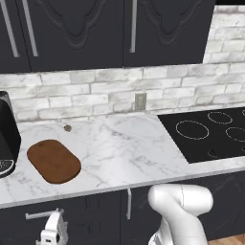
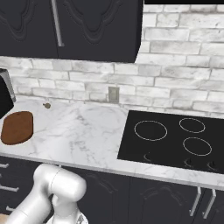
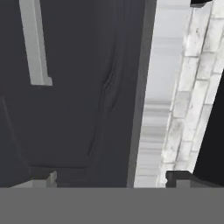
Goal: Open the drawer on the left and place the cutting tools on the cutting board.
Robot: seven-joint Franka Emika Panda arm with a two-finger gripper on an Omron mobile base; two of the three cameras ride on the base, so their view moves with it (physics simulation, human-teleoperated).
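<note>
Step in hand: approach to the drawer (image 1: 28,225), which sits shut below the worktop (image 1: 124,158) edge at left. The gripper (image 1: 51,234) hangs in front of and higher than its silver bar handle (image 1: 44,214), jaws wide, holding nothing. Cutting board (image 1: 53,161) lies bare on the worktop. Next, in my judgement: move left and down, straddle the handle, close, pull.

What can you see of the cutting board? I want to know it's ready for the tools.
The board is a flat, reddish-brown, wood-look oblong with rounded corners and a small dark hole near its far end. It lies flat on the marble counter, near the front edge at the left, angled slightly. Nothing rests on it. A black appliance stands just to its left, apparently not touching it.
</note>
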